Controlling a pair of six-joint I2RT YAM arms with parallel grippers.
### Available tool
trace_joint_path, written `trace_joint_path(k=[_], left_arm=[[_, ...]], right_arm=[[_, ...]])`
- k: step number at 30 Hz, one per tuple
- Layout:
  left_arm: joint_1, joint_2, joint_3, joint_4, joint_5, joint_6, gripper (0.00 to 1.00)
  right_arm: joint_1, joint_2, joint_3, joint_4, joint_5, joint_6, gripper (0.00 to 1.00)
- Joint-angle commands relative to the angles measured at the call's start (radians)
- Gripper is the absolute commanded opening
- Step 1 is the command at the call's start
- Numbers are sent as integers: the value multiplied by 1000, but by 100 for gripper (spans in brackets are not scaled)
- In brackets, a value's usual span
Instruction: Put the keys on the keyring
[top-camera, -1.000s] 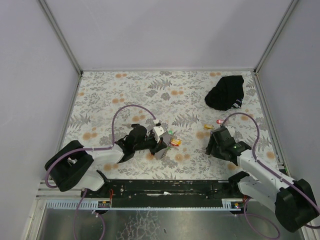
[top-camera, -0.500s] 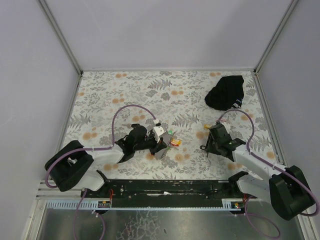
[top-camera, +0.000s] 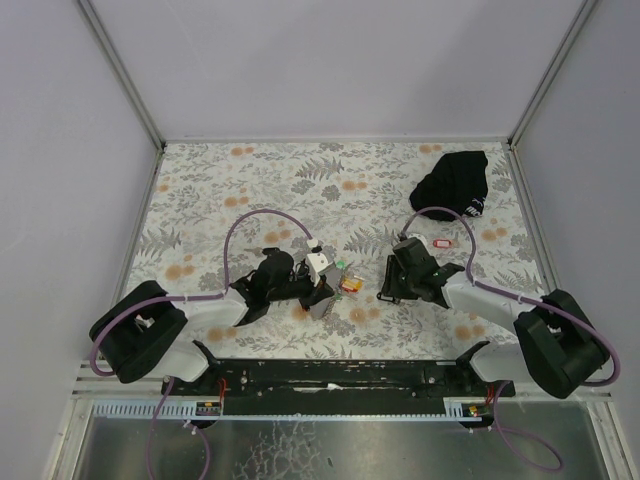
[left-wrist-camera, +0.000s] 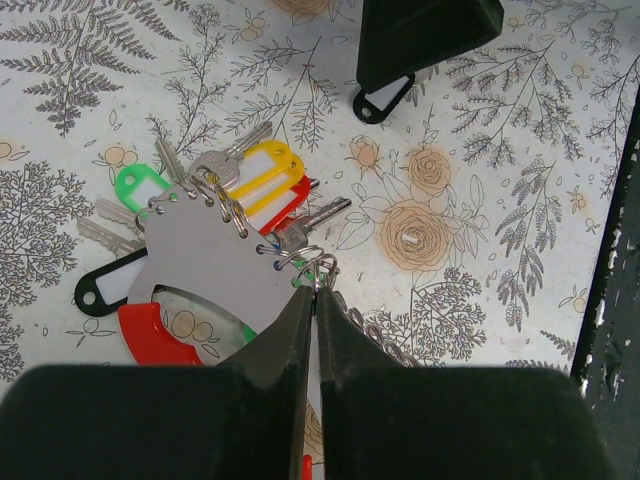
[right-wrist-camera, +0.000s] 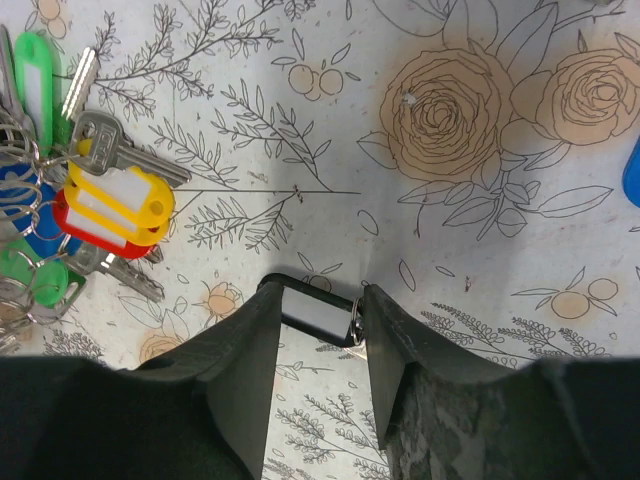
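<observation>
The keyring's grey strap (left-wrist-camera: 215, 262) with a red end lies on the flowered table, its metal ring (left-wrist-camera: 318, 268) pinched in my left gripper (left-wrist-camera: 316, 292), which is shut on it. Keys with yellow (left-wrist-camera: 262, 170), red, green (left-wrist-camera: 137, 186) and black (left-wrist-camera: 105, 288) tags hang on the ring. In the top view the left gripper (top-camera: 325, 292) sits beside this bunch (top-camera: 348, 282). My right gripper (right-wrist-camera: 318, 300) is part open around a black-tagged key (right-wrist-camera: 315, 316), just right of the bunch (right-wrist-camera: 118, 200). It also shows in the top view (top-camera: 384, 291).
A loose red-tagged key (top-camera: 441, 242) lies behind the right arm. A blue tag (right-wrist-camera: 632, 170) shows at the right wrist view's edge. The large black cloth bundle (top-camera: 455, 185) lies at the back right. The table's black front rail (left-wrist-camera: 612, 250) is close by.
My right gripper has moved left across the table with the black-tagged key, from near the right side to just beside the key bunch. The left gripper and keyring have not moved.
</observation>
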Motion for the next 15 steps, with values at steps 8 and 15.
trace_joint_path(k=[8, 15], left_arm=[[-5, -7, 31, 20, 18, -1, 0], [-5, -8, 32, 17, 21, -2, 0]], right_arm=[[11, -113, 69, -204, -5, -173, 49], [11, -111, 47, -229, -36, -189, 52]])
